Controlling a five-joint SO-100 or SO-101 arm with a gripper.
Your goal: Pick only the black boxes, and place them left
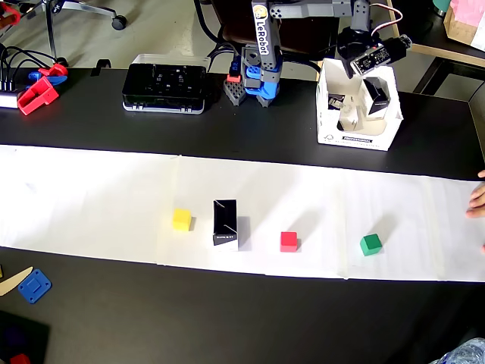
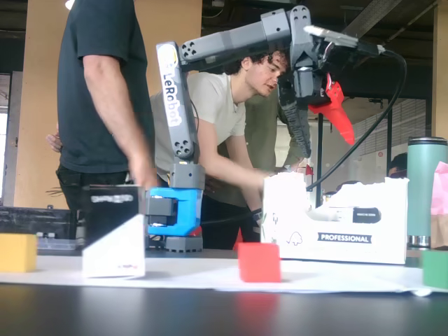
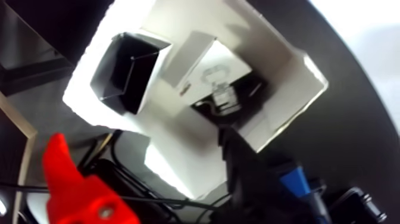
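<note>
Now the gripper (image 2: 318, 122) hangs with its jaws apart and empty above the white carton (image 1: 356, 138) at the far right of the worktop (image 1: 303, 318). One black box (image 1: 377, 96) lies inside it; another black box (image 1: 225, 222) stands on the paper strip (image 1: 91, 205) between the yellow cube (image 1: 181, 219) and the red cube (image 1: 289, 241). A clean retreat would rise straight clear of the carton walls before swinging toward that one.

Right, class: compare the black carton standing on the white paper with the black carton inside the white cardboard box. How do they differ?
The black carton on the white paper stands upright in the open, between the yellow cube and red cube. The black carton in the white cardboard box leans tilted against a wall of the white cardboard box, under the gripper. Both are glossy black rectangular cartons.
</note>
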